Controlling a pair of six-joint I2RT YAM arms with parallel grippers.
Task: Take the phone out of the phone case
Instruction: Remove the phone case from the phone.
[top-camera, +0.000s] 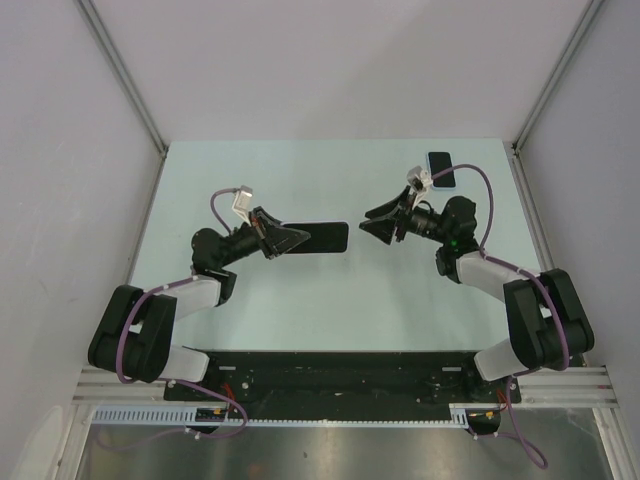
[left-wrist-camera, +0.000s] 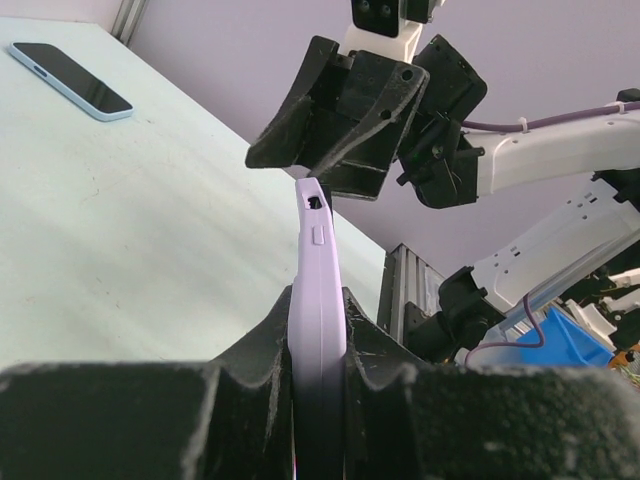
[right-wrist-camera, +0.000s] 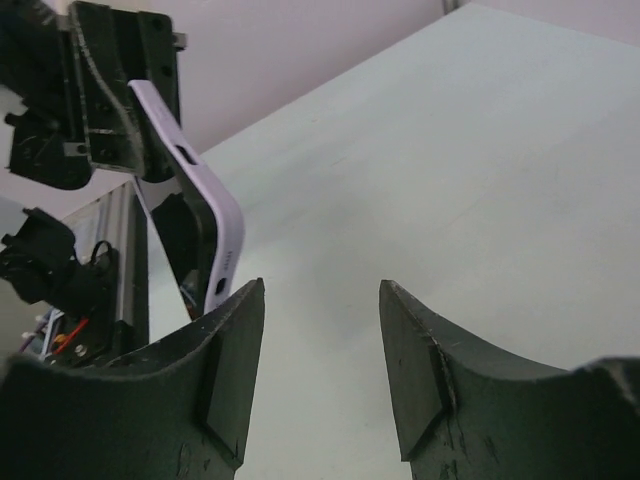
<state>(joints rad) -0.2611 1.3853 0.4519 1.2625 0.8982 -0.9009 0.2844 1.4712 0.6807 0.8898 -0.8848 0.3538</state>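
My left gripper (top-camera: 290, 240) is shut on one end of a lilac phone case (top-camera: 320, 238) and holds it roughly flat above the table's middle. The case's face looks dark from above; I cannot tell if anything is inside it. In the left wrist view the case (left-wrist-camera: 316, 260) rises from between my fingers. My right gripper (top-camera: 380, 222) is open and empty, just right of the case's free end; in the right wrist view the case (right-wrist-camera: 215, 200) is just off the left fingertip (right-wrist-camera: 245, 300), not between the jaws. A light-blue phone (top-camera: 441, 169) with a dark screen lies flat at the table's back right, also in the left wrist view (left-wrist-camera: 72, 80).
The pale green table (top-camera: 250, 180) is walled by grey panels with aluminium posts (top-camera: 125, 80) at the back corners. A black rail (top-camera: 340, 365) runs along the near edge. A blue bin (left-wrist-camera: 560, 345) sits off the table beyond the right arm.
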